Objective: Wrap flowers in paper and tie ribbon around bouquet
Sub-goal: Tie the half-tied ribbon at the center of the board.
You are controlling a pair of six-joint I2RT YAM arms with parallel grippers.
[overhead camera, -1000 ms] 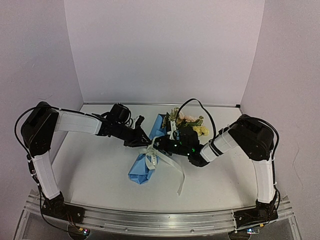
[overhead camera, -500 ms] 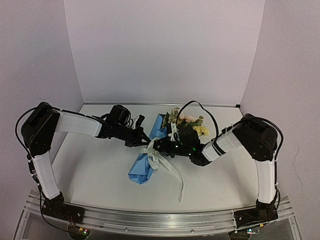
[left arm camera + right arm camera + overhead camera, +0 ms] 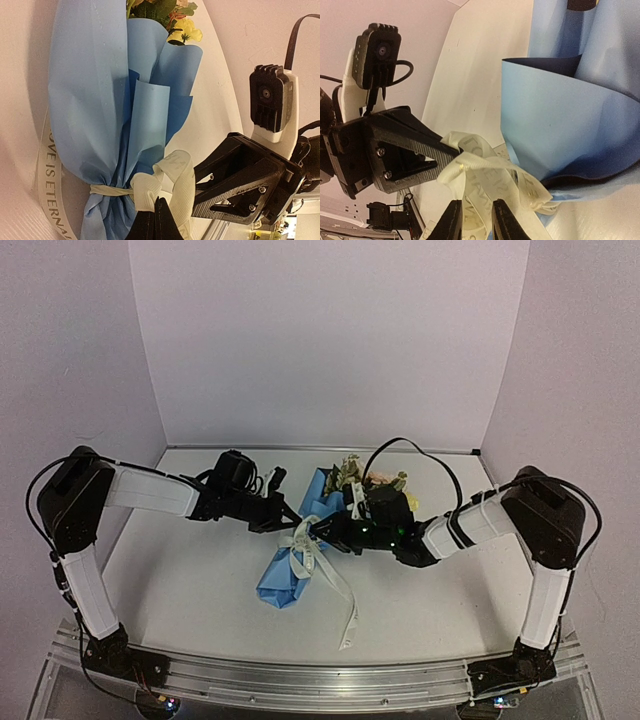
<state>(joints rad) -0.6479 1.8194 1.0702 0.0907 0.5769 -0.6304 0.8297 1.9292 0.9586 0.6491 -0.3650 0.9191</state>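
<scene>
One creased sheet of thin light blue paper [image 3: 85, 100] lies slantwise in the middle of the white table [image 3: 200, 590]. It is rolled round a small bunch of cream and yellow artificial flowers [image 3: 182, 32] whose blooms poke out at the far end, and a long off-white printed ribbon [image 3: 175, 172] is knotted round its pinched lower part. The left gripper [image 3: 155, 216] has its black fingers pressed together on a loop of the ribbon just beside the knot, while the right gripper [image 3: 476, 220], facing it across the knot, has its fingers parted a little with a band of ribbon lying in the gap.
</scene>
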